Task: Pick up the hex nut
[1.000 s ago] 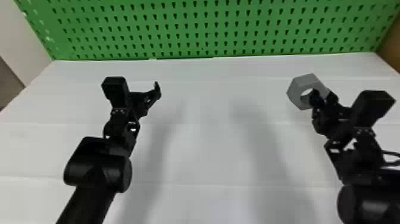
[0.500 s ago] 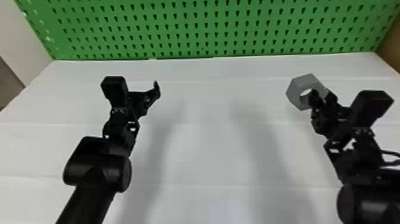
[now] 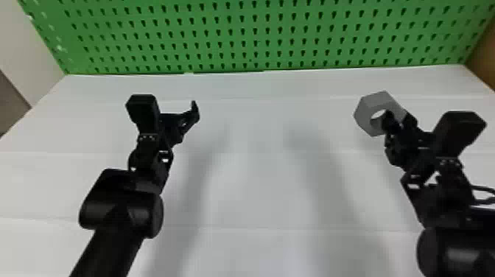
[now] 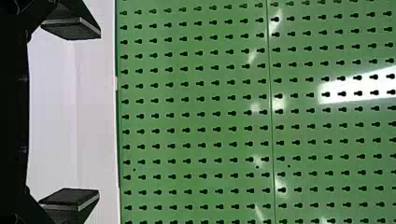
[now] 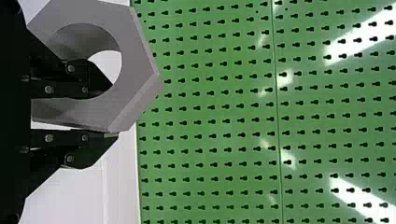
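Our right gripper held the hex nut between its fingers, one inside the hole; we needed steady pressure.

A wide lane is lying open over the middle of the tabletop, between the left gripper and the right gripper. Toward the far right corner, the gripped hex nut is obstructing passage; the green pegboard is walling off the far edge.

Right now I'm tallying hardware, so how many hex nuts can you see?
1: the gray hex nut, held by the right gripper, with one finger inside its hole. Others may be hidden.
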`<action>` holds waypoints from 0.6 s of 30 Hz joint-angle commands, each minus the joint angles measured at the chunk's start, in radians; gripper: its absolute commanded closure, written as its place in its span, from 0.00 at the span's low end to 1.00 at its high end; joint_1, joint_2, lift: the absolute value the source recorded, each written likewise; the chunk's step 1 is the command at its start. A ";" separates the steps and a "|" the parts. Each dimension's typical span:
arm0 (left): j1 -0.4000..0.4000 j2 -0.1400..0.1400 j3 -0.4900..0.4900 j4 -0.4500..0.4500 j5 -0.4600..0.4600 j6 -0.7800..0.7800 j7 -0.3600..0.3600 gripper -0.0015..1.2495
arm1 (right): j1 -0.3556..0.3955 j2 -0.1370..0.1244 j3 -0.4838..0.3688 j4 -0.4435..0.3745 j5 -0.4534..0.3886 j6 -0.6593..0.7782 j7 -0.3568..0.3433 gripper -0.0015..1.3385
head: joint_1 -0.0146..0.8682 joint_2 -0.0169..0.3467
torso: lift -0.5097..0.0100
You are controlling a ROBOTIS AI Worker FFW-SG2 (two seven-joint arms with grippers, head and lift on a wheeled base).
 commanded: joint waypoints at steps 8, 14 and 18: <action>0.003 0.000 -0.003 0.001 -0.003 0.000 0.000 0.07 | 0.000 0.004 -0.001 0.001 0.003 0.002 0.000 0.78 | 0.91 0.46 | 0.82; 0.001 -0.002 -0.003 0.001 -0.005 0.000 0.000 0.07 | -0.001 0.004 -0.002 0.001 0.003 0.004 0.000 0.78 | 0.91 0.46 | 0.82; 0.001 -0.002 -0.001 0.001 -0.005 0.000 0.000 0.07 | -0.001 0.004 -0.002 0.001 0.003 0.005 0.000 0.78 | 0.91 0.46 | 0.82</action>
